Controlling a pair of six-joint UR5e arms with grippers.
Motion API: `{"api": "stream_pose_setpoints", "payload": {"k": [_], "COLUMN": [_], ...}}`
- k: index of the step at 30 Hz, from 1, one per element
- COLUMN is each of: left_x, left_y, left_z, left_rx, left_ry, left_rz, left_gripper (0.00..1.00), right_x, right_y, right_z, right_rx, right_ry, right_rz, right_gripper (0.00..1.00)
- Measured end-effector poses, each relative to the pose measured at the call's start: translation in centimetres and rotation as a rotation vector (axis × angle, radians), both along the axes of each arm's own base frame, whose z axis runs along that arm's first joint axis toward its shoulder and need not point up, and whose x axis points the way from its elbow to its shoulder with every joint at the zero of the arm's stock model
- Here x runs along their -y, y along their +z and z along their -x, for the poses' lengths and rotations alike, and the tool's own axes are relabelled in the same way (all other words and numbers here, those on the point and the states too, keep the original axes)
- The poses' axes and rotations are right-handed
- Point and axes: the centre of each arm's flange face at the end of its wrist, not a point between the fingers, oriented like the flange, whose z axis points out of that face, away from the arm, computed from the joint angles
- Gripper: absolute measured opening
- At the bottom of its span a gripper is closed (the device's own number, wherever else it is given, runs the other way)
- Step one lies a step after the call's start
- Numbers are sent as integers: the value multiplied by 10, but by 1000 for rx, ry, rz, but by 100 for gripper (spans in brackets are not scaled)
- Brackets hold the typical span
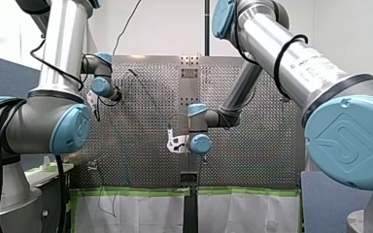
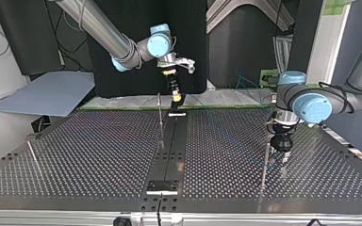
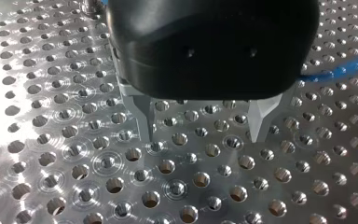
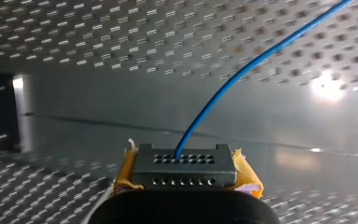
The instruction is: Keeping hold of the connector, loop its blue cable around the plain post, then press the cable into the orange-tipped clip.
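In the right wrist view my right gripper (image 4: 185, 179) is shut on a small dark connector (image 4: 185, 165), its yellow pads (image 4: 245, 175) on either side. A blue cable (image 4: 242, 72) runs from the connector out over the perforated table. The top view shows this gripper (image 2: 176, 98) hanging above the black centre strip (image 2: 172, 150), beside a thin metal post (image 2: 160, 113). My left gripper (image 3: 203, 128) is open just above the table, with nothing between its metal fingers (image 3: 260, 119) and a stretch of blue cable (image 3: 340, 70) behind it. In the top view it (image 2: 283, 156) sits next to another thin post (image 2: 264, 165).
A third thin rod (image 2: 32, 151) stands at the top view's left. A small black plate (image 2: 162, 187) lies at the near end of the centre strip. Green tape (image 1: 136, 191) lines the table edge in the front view. A blue-grey board (image 2: 47, 99) lies off the table's far left.
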Motion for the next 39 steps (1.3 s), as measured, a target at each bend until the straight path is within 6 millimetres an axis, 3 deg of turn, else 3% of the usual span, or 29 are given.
{"api": "stream_pose_setpoints", "payload": {"k": [9, 22, 34, 39], "left_x": [1, 1, 3, 4], "left_y": [0, -1, -2, -2], "left_z": [0, 1, 2, 3], "left_rx": [-1, -10, -18, -21], "left_ry": [-1, 0, -2, -5], "left_rz": [9, 13, 13, 13], "left_gripper": [100, 100, 100, 100], "right_x": [-4, 16, 51, 50], "right_y": [-60, -143, -213, -240], "right_z": [13, 54, 115, 132], "right_rx": [-3, 17, 7, -5], "right_ry": [-58, -171, -279, -301], "right_rz": [-24, -49, -53, -67], "right_gripper": [0, 0, 0, 0]}}
